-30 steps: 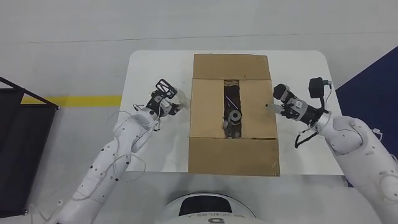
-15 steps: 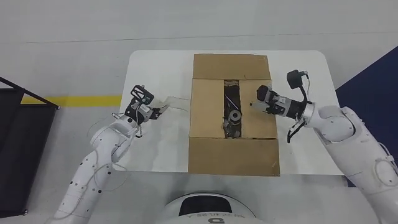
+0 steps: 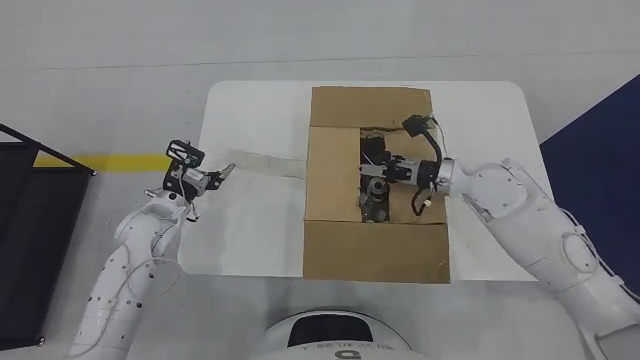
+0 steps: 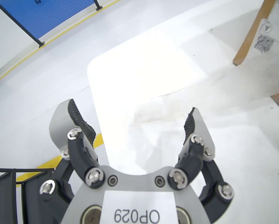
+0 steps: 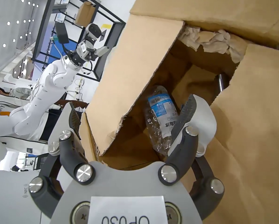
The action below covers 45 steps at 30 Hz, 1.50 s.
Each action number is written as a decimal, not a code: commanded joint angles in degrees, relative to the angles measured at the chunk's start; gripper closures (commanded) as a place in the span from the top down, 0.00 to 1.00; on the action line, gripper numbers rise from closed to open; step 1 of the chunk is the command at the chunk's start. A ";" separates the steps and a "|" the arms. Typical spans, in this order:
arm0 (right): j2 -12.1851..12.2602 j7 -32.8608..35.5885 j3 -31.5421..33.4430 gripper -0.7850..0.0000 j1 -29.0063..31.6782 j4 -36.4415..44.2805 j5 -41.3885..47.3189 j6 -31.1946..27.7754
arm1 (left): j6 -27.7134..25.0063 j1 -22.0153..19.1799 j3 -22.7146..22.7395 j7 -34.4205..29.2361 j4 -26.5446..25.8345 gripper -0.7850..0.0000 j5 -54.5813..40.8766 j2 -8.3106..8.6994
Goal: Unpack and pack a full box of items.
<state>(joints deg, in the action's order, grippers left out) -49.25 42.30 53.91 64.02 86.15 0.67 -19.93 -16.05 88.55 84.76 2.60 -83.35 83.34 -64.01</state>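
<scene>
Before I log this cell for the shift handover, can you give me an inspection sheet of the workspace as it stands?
Surface: white table, carrying the box at its middle.
Job's things: cardboard box, flaps partly open; inside, a plastic bottle, crumpled paper and a round metal part.
Clutter: a pale strip on the table left of the box; what it is cannot be told.
Grippers: left gripper open, holding nothing, above the table's left edge; right gripper open at the box's opening, one finger beside the bottle.
Cables: black cable loops at the right wrist above the box.
Surroundings: yellow floor line, black frame, blue board.
</scene>
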 commanded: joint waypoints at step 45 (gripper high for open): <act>-23.35 10.05 -31.90 0.39 -28.74 -21.37 13.85 1.15 | -3.42 7.26 7.00 10.18 -5.13 1.00 -3.08 0.91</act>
<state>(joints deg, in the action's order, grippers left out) -71.86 52.97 22.69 35.52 65.88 15.29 -18.93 -19.60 95.76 91.72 12.76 -88.45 80.27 -63.09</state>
